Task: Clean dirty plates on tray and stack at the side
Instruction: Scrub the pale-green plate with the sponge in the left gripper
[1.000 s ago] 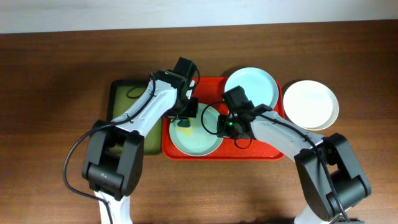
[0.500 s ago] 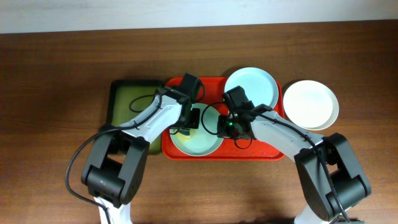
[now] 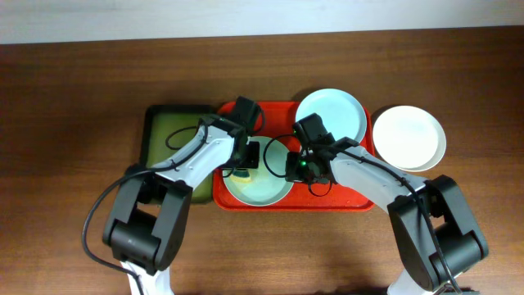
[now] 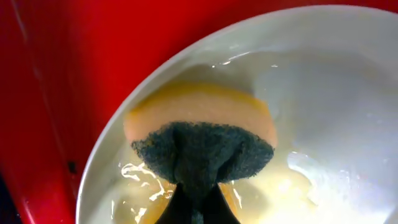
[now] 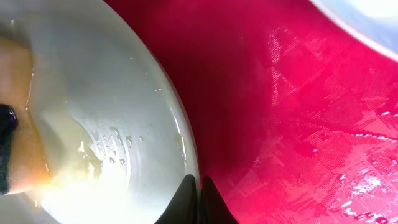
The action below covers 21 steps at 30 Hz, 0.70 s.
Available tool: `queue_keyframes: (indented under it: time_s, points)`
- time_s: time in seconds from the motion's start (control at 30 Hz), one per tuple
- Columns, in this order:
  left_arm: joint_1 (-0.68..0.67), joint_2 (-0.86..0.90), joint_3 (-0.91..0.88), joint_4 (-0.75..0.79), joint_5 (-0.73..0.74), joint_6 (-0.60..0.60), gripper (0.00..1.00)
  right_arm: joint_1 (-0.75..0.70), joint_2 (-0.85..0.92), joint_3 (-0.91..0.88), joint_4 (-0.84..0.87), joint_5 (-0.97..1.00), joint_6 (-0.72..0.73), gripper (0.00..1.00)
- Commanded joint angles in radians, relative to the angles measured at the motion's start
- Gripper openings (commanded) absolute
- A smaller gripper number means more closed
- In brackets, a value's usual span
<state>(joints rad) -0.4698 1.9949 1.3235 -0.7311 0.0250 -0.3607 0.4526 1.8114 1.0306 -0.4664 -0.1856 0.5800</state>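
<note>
On the red tray (image 3: 344, 197) lies a pale green plate (image 3: 270, 187), wet with a yellowish film (image 4: 273, 186). My left gripper (image 3: 243, 170) (image 4: 196, 198) is shut on an orange sponge (image 4: 199, 115) with a dark scouring pad, pressed into the plate's (image 4: 323, 87) left side. My right gripper (image 3: 290, 167) (image 5: 200, 186) is shut on the right rim of that plate (image 5: 99, 93), over the tray (image 5: 286, 124). A pale blue plate (image 3: 330, 115) (image 5: 367, 18) rests on the tray's far right corner. A white plate (image 3: 409, 138) sits on the table to the right of the tray.
A smaller dark green tray (image 3: 164, 139) lies against the red tray's left side, under my left arm. Brown wooden table (image 3: 74, 123) surrounds everything, with a pale wall edge along the far side.
My left wrist has drawn nearer across the plate, carrying the sponge toward the near-left part of the dish. The right arm and the plates have stayed put.
</note>
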Motion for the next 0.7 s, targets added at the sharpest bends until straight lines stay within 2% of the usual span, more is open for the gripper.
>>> queue_keyframes:
  time_s: [0.0, 0.07, 0.13, 0.17, 0.23, 0.27, 0.3, 0.37, 0.43, 0.6, 0.63, 0.67]
  points:
    - [-0.043, 0.048, -0.074, 0.024, 0.366, 0.052, 0.00, 0.005, 0.009, 0.001, 0.003, -0.022, 0.000, 0.04]
    - [-0.045, 0.048, -0.066, 0.110, 0.566, 0.070, 0.00, 0.005, 0.009, 0.001, 0.003, -0.022, 0.000, 0.04]
    - [-0.008, 0.045, 0.010, 0.073, 0.562, 0.071, 0.00, 0.005, 0.009, 0.001, 0.003, -0.022, 0.000, 0.04]
    - [0.014, 0.042, 0.061, 0.015, 0.493, 0.071, 0.00, 0.005, 0.009, 0.001, 0.003, -0.022, 0.000, 0.04]
    - [0.057, 0.029, 0.216, -0.183, 0.201, 0.075, 0.00, 0.005, 0.009, 0.001, 0.003, -0.022, 0.000, 0.04]
    - [0.060, 0.027, 0.282, -0.262, 0.043, 0.119, 0.00, 0.005, 0.009, 0.001, 0.003, -0.022, 0.000, 0.11]
    - [0.058, 0.027, 0.300, -0.287, -0.051, 0.132, 0.00, 0.005, 0.009, 0.001, 0.003, -0.022, 0.000, 0.24]
    - [0.055, 0.039, 0.280, -0.296, -0.069, 0.131, 0.00, 0.005, 0.009, 0.001, 0.003, -0.022, 0.000, 0.35]
    - [0.023, 0.055, 0.227, -0.268, -0.066, 0.119, 0.00, 0.005, 0.009, 0.001, 0.002, -0.022, 0.000, 0.04]
    - [-0.069, 0.055, 0.052, -0.105, -0.064, -0.008, 0.00, 0.005, 0.009, 0.001, 0.002, -0.025, 0.000, 0.04]
    - [-0.074, 0.055, 0.046, -0.099, 0.011, 0.002, 0.00, 0.005, 0.009, 0.001, 0.002, -0.025, 0.000, 0.04]
    - [-0.071, 0.052, 0.058, -0.104, 0.140, 0.066, 0.00, 0.005, 0.009, 0.001, 0.002, -0.025, 0.000, 0.04]
